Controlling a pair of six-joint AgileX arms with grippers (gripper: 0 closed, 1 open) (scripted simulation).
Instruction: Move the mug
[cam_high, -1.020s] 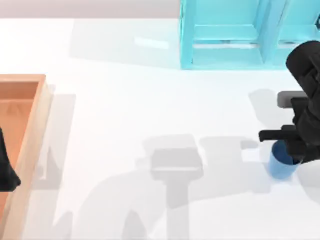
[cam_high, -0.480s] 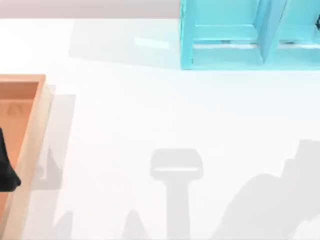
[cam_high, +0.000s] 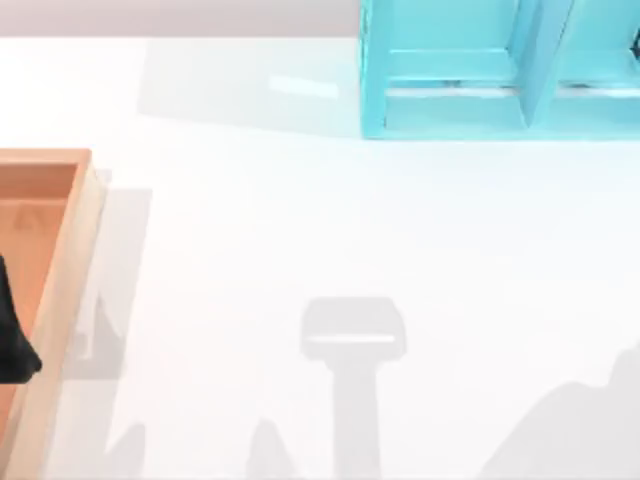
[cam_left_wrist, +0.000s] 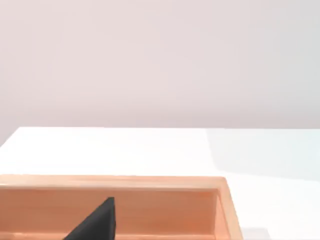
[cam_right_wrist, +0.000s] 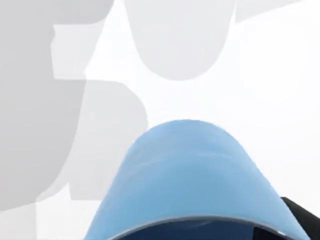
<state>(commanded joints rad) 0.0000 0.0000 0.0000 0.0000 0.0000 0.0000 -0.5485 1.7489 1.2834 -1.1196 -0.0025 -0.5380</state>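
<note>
Mug (cam_right_wrist: 187, 175) is seen close under the right wrist camera, blue wall and round rim toward the lens, white table (cam_right_wrist: 280, 75) behind it. Its cast shadow is seen on the table apart from it, so the mug appears lifted off the surface; contact cannot be confirmed. A dark bit of the right gripper (cam_right_wrist: 300, 215) is seen just beside the mug's rim, at the frame corner. Whether that pincer is wide, narrow or clamped on the mug cannot be told.

In the top view, the turquoise shelf (cam_high: 500, 70) is seen at the far edge toward the right side. The wooden tray (cam_high: 60, 300) is placed at the left side. A black part of the left arm (cam_high: 12, 335) is parked over the tray; its tip (cam_left_wrist: 97, 222) is seen against the tray's inner wall in the left wrist view. The state of its fingers cannot be told. Grey shadows are cast on the table's near side.
</note>
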